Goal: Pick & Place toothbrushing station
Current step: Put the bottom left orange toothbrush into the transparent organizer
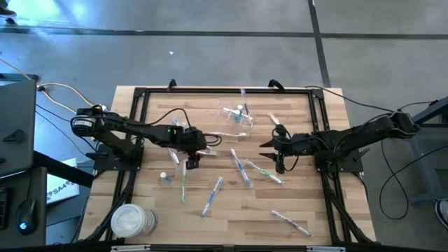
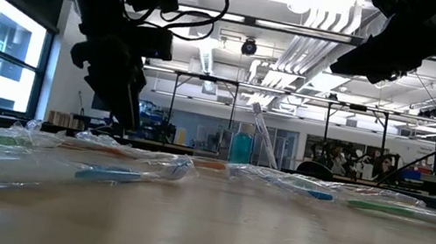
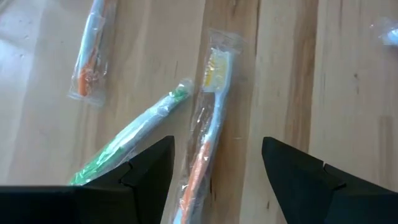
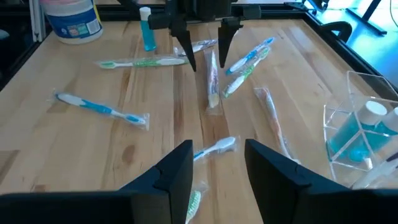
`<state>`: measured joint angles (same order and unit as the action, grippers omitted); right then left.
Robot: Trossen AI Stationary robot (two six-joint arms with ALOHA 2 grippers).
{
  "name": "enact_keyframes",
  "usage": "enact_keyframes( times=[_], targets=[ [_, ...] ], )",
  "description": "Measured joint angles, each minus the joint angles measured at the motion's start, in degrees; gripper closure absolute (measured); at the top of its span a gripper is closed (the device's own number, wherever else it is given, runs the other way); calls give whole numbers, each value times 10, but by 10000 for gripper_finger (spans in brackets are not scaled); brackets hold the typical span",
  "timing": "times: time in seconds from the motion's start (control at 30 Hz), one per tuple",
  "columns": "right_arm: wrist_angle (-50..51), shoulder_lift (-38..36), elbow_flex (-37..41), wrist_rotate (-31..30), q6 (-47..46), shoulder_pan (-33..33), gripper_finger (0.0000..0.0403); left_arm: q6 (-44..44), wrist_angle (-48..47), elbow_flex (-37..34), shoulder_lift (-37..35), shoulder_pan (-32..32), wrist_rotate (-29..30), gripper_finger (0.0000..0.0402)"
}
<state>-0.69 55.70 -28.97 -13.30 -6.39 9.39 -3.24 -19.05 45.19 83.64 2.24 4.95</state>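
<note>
- The left hand [image 1: 190, 159] hangs left of the middle of the high picture, just over a wrapped toothbrush [image 3: 202, 140] with orange and yellow on it.
- Its two fingers [image 3: 149, 171] stand partly open, one on each side of that toothbrush, and they hold nothing.
- A green toothbrush [image 3: 127, 140] lies right beside the orange one, close to one finger.
- The right hand [image 1: 280, 159] waits right of the middle of the high picture. It is half open and empty, with a white toothbrush [image 4: 214, 148] on the wood in front of it.
- The clear cup [image 1: 236, 113] sits near the top middle of the surface [image 1: 315, 203], with white-capped blue bottles inside it.
- Many more toothbrushes are spread over the wood, like a blue one [image 1: 212, 194] low in the middle.
- A white tub [image 1: 131, 220] sits at the lower left.
- What could go wrong: the hand may pinch only the slippery wrapper, so the toothbrush slides out on the way to the cup.
- The green toothbrush is so close that the hand may bump it or grab both.
- The cup looks light, so a hard push could tip it.
</note>
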Motion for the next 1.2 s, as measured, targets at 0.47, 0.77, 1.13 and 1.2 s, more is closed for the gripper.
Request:
enact_keyframes(
  times=[0.47, 0.77, 1.13, 1.2],
  targets=[
    [-7, 0, 0, 0, -13, 0, 265, 60, 36, 1, 85, 1, 0, 162],
    [-9, 0, 0, 0, -13, 0, 265, 56, 37, 2, 93, 0, 0, 162],
    [-8, 1, 0, 0, -10, 0, 265, 27, 27, 2, 94, 0, -4, 212],
    [-8, 1, 0, 0, -10, 0, 265, 26, 26, 1, 94, 0, -6, 238]
  ],
)
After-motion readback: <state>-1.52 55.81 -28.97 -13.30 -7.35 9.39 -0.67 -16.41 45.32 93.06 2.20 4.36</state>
